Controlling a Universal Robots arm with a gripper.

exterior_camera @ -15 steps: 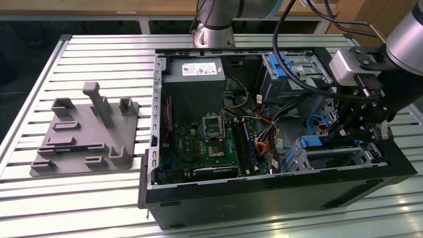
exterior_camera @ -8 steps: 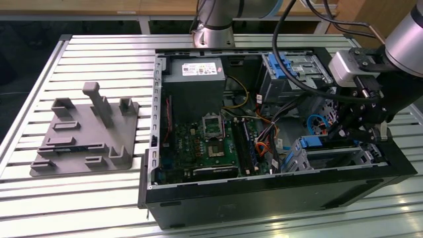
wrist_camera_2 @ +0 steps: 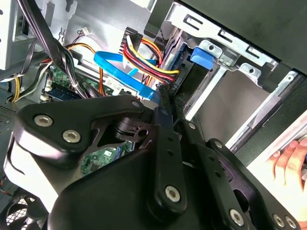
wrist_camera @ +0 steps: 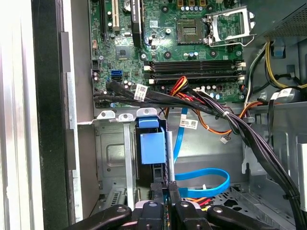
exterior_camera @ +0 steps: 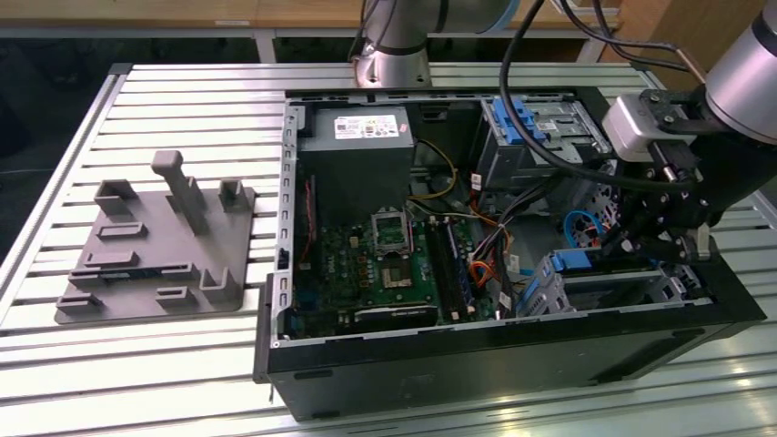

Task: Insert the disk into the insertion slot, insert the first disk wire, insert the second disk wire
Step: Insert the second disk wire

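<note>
Your claw [exterior_camera: 656, 238] hangs over the drive cage [exterior_camera: 613, 287] in the exterior view. First wrist view: its fingers [wrist_camera: 165, 189] pinch the blue-framed disk [wrist_camera: 152, 146] inside that cage. Second wrist view adds a hand [wrist_camera_2: 290, 165].

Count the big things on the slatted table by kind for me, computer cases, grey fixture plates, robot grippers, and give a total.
Open computer case: 1
Grey fixture plate: 1
Gripper, above the insertion slot: 1
Total: 3
</note>
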